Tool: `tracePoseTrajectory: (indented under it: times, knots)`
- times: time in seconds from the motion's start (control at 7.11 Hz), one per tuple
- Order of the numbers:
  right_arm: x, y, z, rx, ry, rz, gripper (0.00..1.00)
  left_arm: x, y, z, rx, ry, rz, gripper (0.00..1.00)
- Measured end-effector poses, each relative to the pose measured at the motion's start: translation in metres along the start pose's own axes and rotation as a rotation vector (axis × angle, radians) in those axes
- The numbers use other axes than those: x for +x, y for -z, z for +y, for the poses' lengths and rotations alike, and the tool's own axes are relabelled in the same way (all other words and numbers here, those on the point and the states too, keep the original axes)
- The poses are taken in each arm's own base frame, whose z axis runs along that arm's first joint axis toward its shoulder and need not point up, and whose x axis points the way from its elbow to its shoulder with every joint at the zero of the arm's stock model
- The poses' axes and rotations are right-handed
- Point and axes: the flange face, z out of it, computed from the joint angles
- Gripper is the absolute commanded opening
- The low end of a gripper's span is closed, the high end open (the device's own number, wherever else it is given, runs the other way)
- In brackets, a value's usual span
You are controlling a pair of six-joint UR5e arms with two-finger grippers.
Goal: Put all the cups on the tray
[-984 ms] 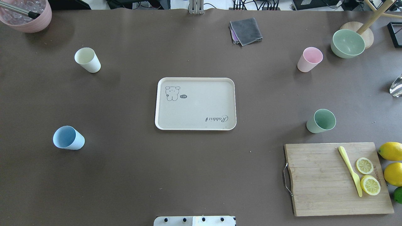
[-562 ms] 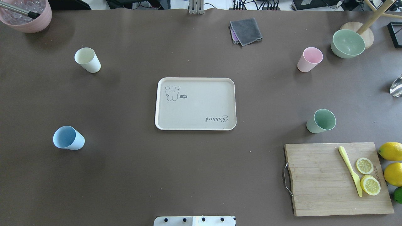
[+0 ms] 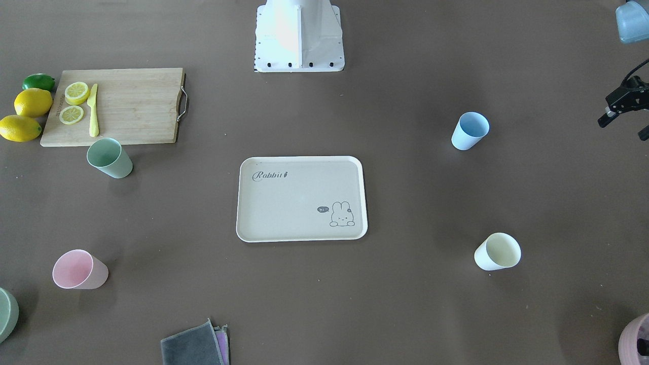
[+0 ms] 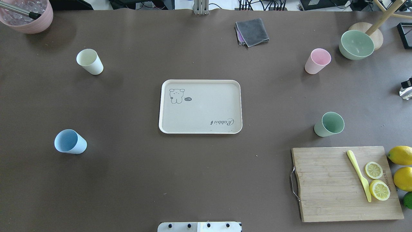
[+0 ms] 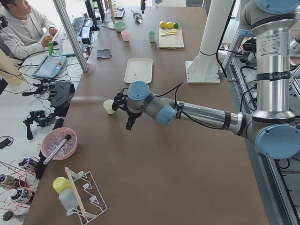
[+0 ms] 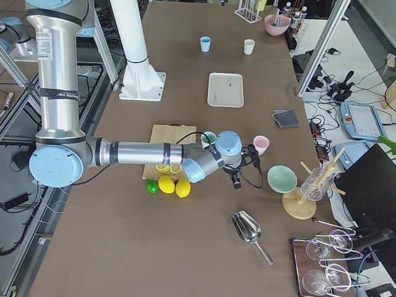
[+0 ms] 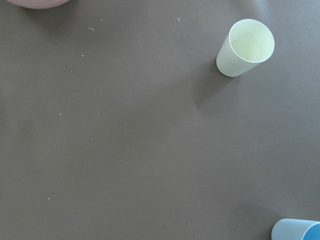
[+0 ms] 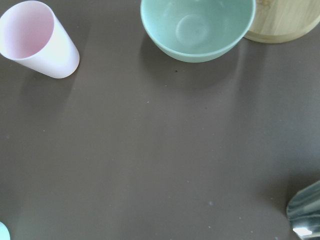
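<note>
Left claw [image 3: 622,126] hangs at 3 o'clock in the front view, spread open and empty, with the bare tray [image 3: 299,200] central, the blue cup [image 3: 469,132] at 2, cream cup [image 3: 497,252] at 4, green cup [image 3: 109,158] at 9 and pink cup [image 3: 80,269] at 8. Overhead, all 4 cups stand upright well apart from the tray, 0 placed yet. From the right-side view the right claw [image 6: 242,166] hangs near the pink cup, wide open and empty. The risk I see is a tip clipping a light cup's rim on descent and toppling it.
</note>
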Motion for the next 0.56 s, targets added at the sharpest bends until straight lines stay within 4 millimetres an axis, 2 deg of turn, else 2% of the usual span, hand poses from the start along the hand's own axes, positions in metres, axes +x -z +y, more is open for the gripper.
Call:
tracePoseTrajectory:
  times: [0.42,0.56]
  knots:
    - [-0.1,-0.043,-0.018,-0.043,-0.107,-0.088,0.99,0.017,-0.012,-0.01,-0.013,0.036,0.017,0.98]
    - [-0.12,-0.055,-0.017,-0.059,-0.108,-0.095,0.98,0.024,-0.017,-0.011,-0.013,0.05,0.024,0.98]
